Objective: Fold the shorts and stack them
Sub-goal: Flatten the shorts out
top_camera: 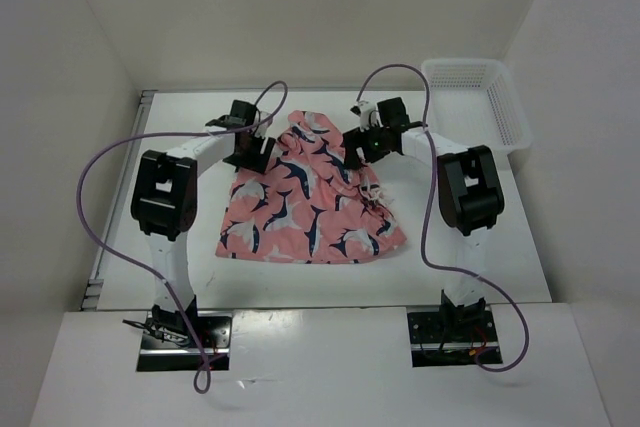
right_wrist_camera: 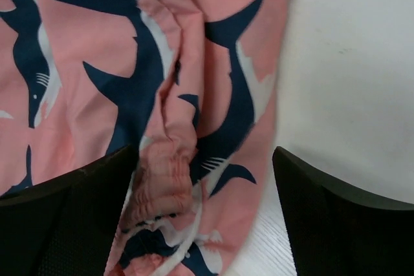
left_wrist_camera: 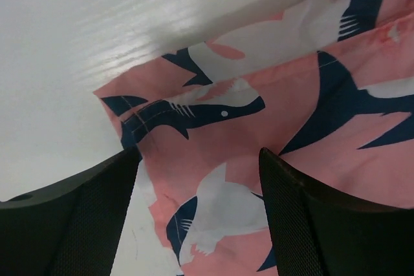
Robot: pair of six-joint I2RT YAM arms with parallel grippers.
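Shorts (top_camera: 310,209): salmon pink, navy and white sharks printed all over. Left tool (left_wrist_camera: 199,156), right tool (right_wrist_camera: 204,153): black, shark print showing between the jaws. Desk (top_camera: 420,259): plain white. Basket (top_camera: 470,66): white mesh. Cables (top_camera: 427,227): purple.

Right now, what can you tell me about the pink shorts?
The shorts are soft salmon-pink cloth printed with navy and white sharks. They lie spread mostly flat on the white table, rumpled at the far end, with a gathered waistband on the right side. The left end effector and right end effector sit open over their far corners; contact is unclear.
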